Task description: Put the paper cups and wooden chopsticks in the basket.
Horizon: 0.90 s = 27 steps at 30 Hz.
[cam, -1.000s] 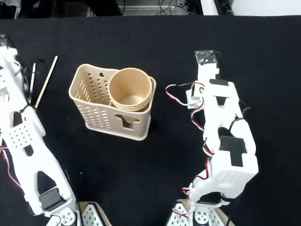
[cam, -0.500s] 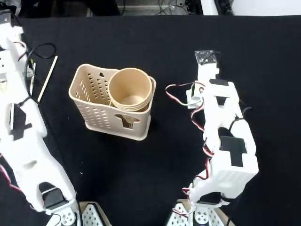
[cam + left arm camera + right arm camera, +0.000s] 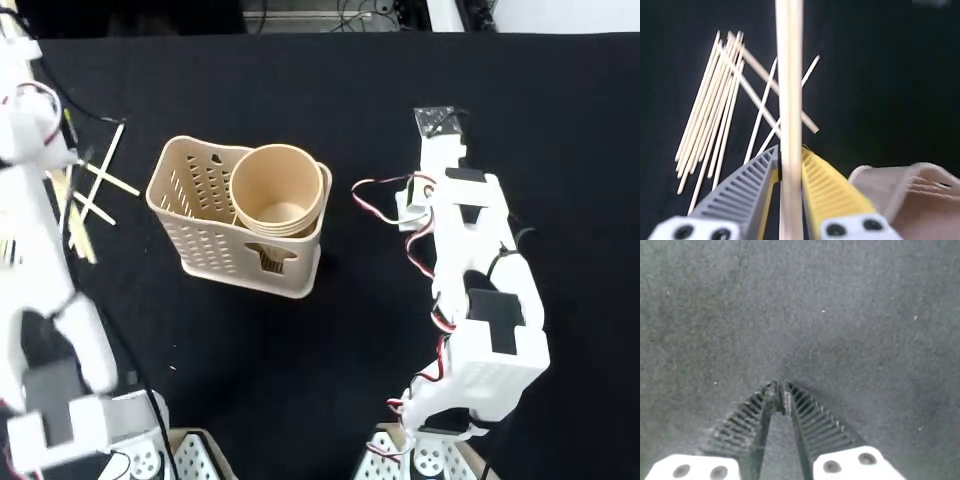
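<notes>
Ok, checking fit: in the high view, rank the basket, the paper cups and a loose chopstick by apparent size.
Largest: basket.
Then paper cups, nested inside it.
Smallest: loose chopstick, a thin sliver.

The left gripper (image 3: 790,156) pinches a wooden chopstick (image 3: 789,75) between its jaws, and the left arm (image 3: 35,260) stretches forward. The right gripper (image 3: 778,390) rests closed on nothing, with the right arm (image 3: 480,300) folded.
</notes>
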### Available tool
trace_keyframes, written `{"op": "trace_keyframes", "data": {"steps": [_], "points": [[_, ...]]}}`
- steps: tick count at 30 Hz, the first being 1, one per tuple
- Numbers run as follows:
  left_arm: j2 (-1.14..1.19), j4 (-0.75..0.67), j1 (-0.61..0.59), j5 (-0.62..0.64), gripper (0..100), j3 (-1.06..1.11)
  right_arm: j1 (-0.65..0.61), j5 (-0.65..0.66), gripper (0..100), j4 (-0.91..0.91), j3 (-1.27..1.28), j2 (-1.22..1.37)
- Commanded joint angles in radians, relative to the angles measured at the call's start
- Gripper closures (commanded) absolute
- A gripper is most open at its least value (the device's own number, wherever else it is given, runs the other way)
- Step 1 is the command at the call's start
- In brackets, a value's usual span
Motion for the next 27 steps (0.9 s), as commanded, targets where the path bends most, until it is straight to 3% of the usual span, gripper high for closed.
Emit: {"op": "trace_keyframes", "data": {"steps": [1,14,27], "points": [[-0.25,-0.161,0.074,0.049,97,0.147,-0.012,0.009,98.6,-0.015,-0.021,-0.004],[-0.77,-0.743,0.239,0.074,97,0.805,-0.014,0.009,98.6,-0.015,-0.021,-0.004],[-0.973,-0.796,0.289,0.077,97,0.937,-0.014,0.009,98.6,-0.015,-0.021,-0.004]]}}
